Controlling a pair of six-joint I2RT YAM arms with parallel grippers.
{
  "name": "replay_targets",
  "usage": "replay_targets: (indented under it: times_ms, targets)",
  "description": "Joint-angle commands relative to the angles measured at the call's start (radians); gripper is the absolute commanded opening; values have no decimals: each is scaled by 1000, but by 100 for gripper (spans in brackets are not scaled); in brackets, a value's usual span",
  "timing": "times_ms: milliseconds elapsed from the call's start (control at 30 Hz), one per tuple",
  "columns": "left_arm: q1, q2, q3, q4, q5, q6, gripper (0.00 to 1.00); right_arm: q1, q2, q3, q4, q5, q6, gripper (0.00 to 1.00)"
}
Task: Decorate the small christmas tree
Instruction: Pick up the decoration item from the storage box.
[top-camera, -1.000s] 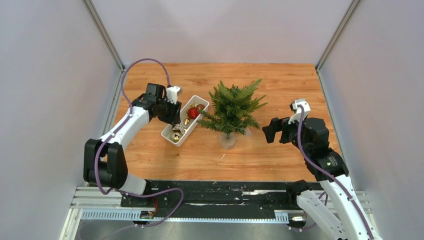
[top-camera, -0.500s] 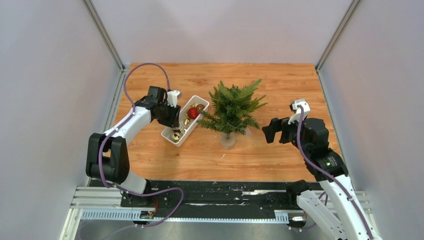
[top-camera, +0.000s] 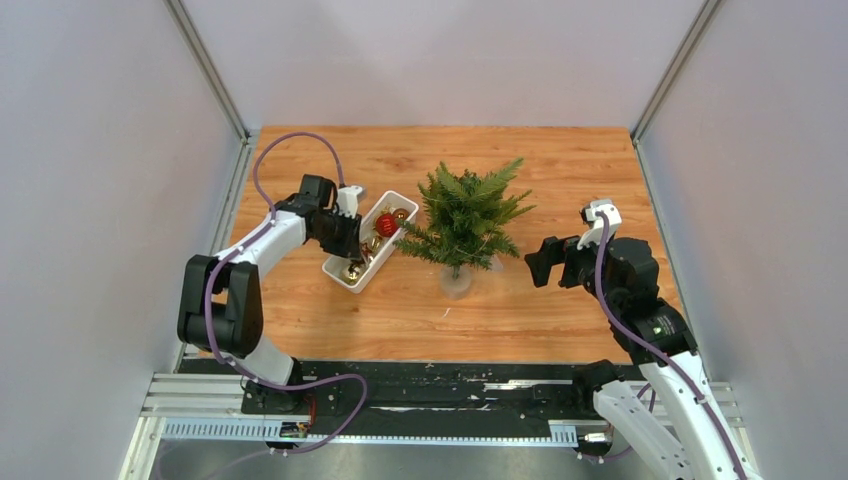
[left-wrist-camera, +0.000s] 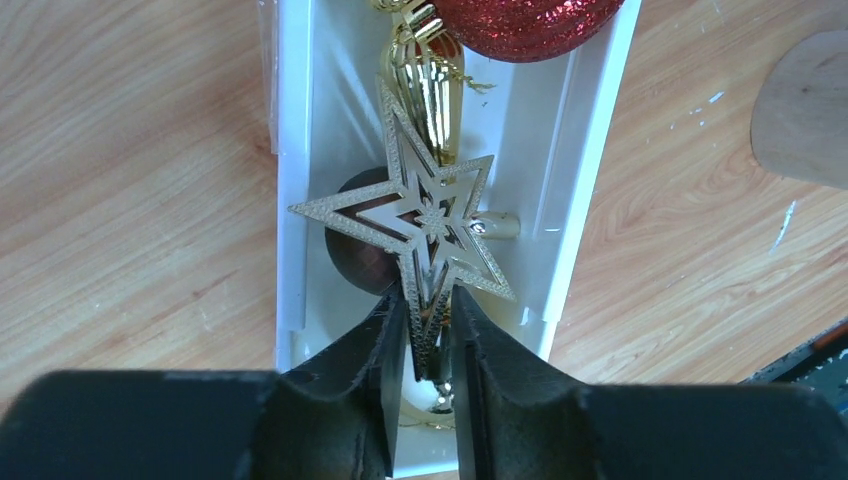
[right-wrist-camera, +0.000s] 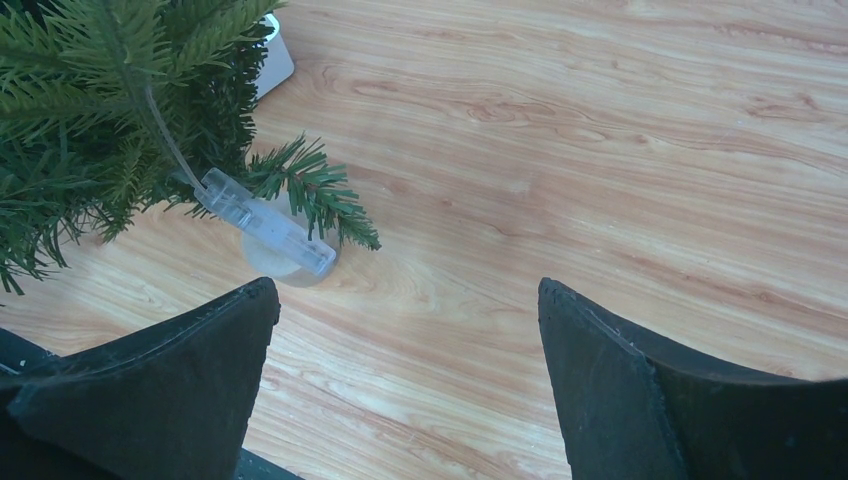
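The small christmas tree (top-camera: 465, 222) stands mid-table in its clear round base (top-camera: 456, 282); its branches (right-wrist-camera: 90, 110) and base (right-wrist-camera: 285, 250) show at the left of the right wrist view. My left gripper (left-wrist-camera: 428, 300) is down in the white tray (top-camera: 343, 275) and closing on the lower point of a gold glitter star (left-wrist-camera: 420, 215). Under the star lie a brown ball (left-wrist-camera: 362, 262) and a gold ornament (left-wrist-camera: 425, 80), and beyond them a red glitter ball (left-wrist-camera: 525, 20). My right gripper (top-camera: 538, 262) is open and empty, right of the tree, above bare table.
The tray (left-wrist-camera: 290, 200) lies diagonally, left of the tree. The tree's round base stands on the table beside the tray. Grey walls enclose the wooden table (top-camera: 560, 170) on three sides; a black rail runs along the near edge.
My left gripper has lowered into the tray, coming down onto the ornaments. The right arm has not moved.
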Motion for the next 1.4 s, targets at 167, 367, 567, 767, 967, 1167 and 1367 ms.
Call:
replay_targets:
  times_ms: [167,367,567,767,967,1167,1367]
  targets:
    - [6,31,34,2,54,-23,5,-2,-9,-1,40,-1,-7,100]
    - [6,18,43,0,52,-7,0,-3,-10,0,41,0,-7,100]
    - [6,-66,64,-30,35,59,0,-2,-9,4,40,-1,-7,100]
    - [6,-189,93,-100,95,147,0,-2,-9,14,39,2,-11,100]
    - [6,-288,156,-188,129,232,0,-3,-3,65,17,7,-16,100]
    - [5,-360,318,-346,153,336,0,-3,2,180,-46,36,-55,100]
    - [5,-402,519,-482,173,386,0,-3,30,378,-86,-13,-101,100]
